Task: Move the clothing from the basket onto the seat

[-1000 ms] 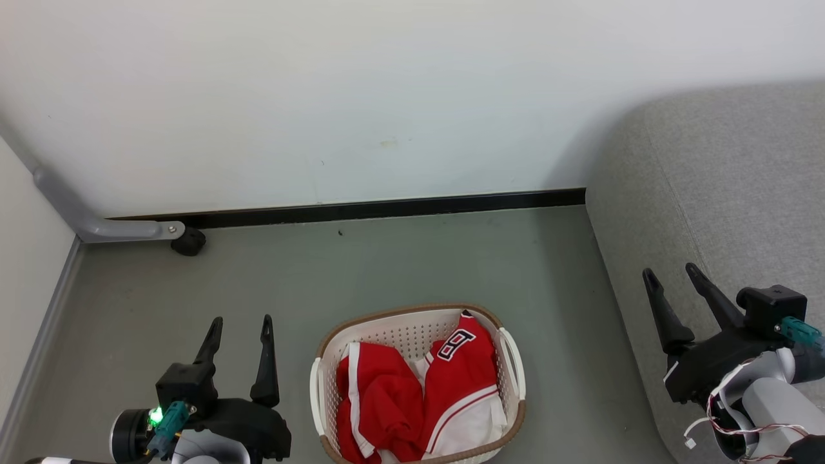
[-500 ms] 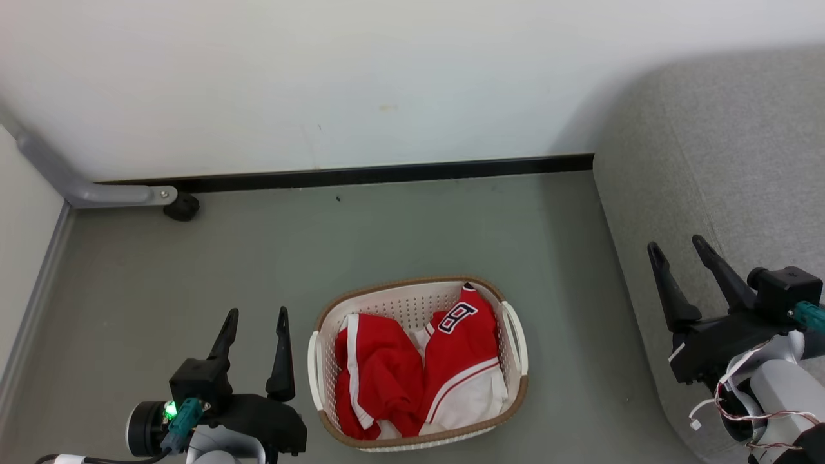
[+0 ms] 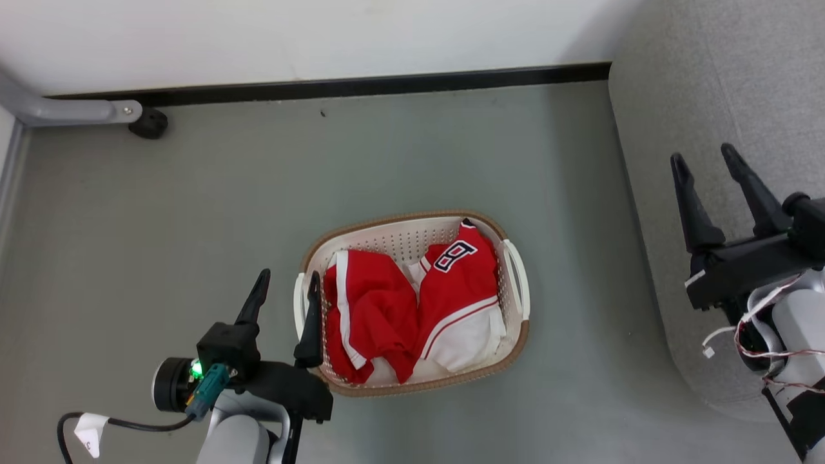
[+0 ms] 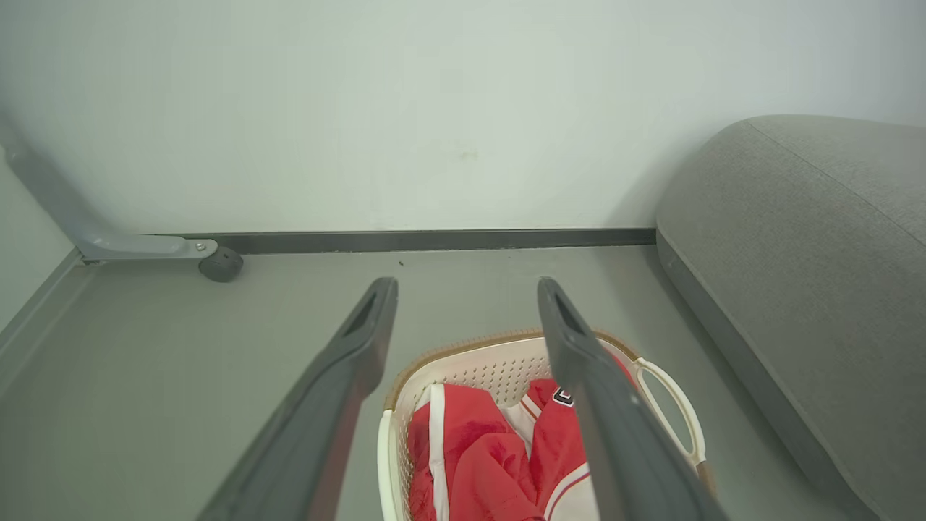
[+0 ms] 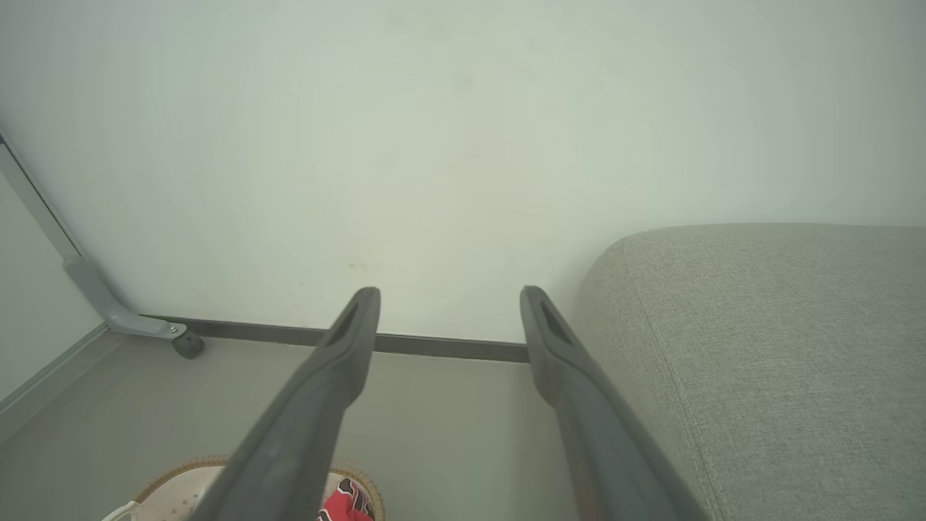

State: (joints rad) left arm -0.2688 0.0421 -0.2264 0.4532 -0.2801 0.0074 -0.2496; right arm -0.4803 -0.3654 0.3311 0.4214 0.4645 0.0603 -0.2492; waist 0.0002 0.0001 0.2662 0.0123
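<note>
Floor (image 3: 419, 161): plain grey-green, smooth, bounded at its far edge by a black skirting strip (image 3: 387, 82) along the white wall. Standing on it: one basket (image 3: 399, 240), cream perforated plastic with brown rim and white side handles, near the middle and apart from the wall; one seat (image 3: 709, 77), light-grey upholstered with rounded corner, along the right side. At the far left corner: one grey metal bar (image 3: 71, 111) ending in a small black foot (image 3: 148, 122), just beside the skirting.
</note>
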